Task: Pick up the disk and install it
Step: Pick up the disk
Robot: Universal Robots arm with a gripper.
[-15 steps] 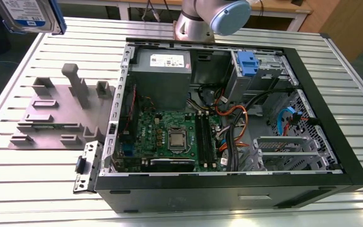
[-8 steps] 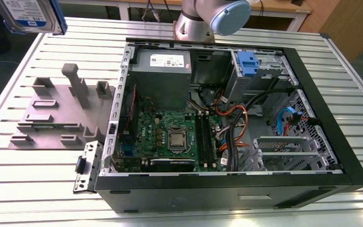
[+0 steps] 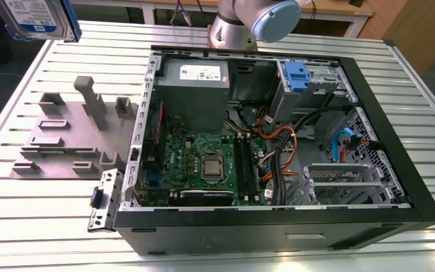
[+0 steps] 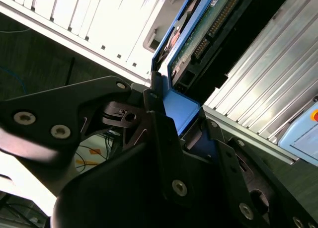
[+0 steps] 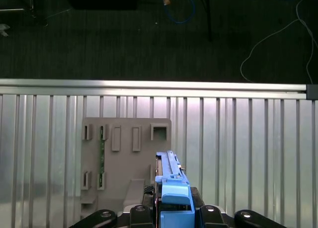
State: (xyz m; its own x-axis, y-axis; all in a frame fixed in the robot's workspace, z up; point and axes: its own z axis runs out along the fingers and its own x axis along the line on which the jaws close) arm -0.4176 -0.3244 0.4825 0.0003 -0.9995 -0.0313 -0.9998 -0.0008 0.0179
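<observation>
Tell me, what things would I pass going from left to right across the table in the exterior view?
Grey plastic rack → big grey box with a white label → blue plastic holder → blue cable.

The exterior view looks down at a slant from high up onto the open computer case (image 3: 263, 226) and the slatted table (image 3: 36, 226). The first wrist view faces straight down on that table from well above, and both views take in the grey plate (image 5: 126, 163). The second wrist view sits close behind the gripper (image 4: 181, 111), looking along the disk (image 4: 208, 34).
</observation>
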